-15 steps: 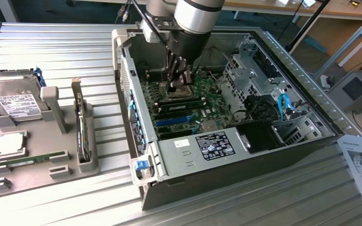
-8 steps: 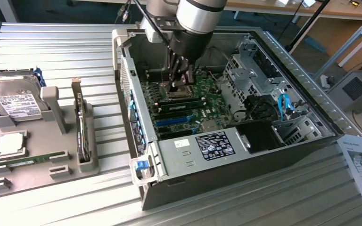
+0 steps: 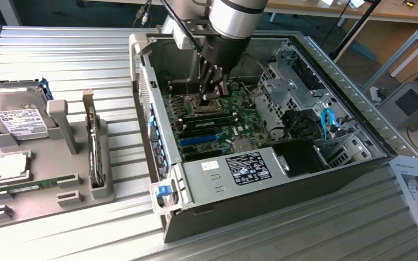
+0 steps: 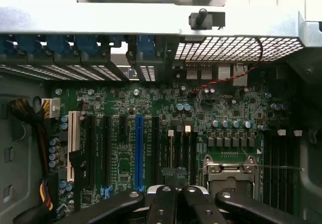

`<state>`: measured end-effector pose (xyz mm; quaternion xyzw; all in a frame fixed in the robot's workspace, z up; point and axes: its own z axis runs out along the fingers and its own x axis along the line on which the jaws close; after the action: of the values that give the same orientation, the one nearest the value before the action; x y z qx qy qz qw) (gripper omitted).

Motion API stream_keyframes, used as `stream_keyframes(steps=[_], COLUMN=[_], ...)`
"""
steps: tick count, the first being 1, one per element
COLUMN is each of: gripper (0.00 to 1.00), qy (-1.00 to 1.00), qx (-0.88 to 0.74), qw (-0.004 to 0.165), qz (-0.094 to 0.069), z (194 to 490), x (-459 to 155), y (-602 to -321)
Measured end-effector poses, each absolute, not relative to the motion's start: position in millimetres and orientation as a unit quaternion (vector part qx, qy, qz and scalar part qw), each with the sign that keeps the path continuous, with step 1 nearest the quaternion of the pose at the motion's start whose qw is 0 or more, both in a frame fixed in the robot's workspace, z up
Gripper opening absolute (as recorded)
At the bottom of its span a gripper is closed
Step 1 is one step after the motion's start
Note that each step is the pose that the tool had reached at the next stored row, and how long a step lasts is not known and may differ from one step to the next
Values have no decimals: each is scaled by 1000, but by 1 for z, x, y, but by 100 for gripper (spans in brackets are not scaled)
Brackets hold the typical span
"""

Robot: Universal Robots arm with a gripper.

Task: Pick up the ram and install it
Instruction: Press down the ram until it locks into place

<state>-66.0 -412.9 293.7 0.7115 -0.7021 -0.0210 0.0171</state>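
Currently the gripper [image 3: 214,98] is down inside the open computer case [image 3: 354,92], over the motherboard [image 3: 223,128] just beside the CPU socket [image 4: 229,171], fingers [image 4: 168,204] clenched together with nothing visibly held between them. A green ram [image 3: 31,186] stick lies flat at the front edge of the grey parts holder [image 3: 45,204] on the tabletop [image 3: 63,60], well apart from the case, at the exterior view's left. Same holder carries a hard drive [image 3: 13,111], a processor chip [image 3: 11,166] and an upright expansion card [image 3: 93,144].
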Motion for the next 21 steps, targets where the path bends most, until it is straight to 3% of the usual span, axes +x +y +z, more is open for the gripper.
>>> stream_keyframes(steps=[21], gripper=[11], qy=[-695], qx=[719], qw=[17], qz=[-21], z=[294], x=[-32], y=[-413])
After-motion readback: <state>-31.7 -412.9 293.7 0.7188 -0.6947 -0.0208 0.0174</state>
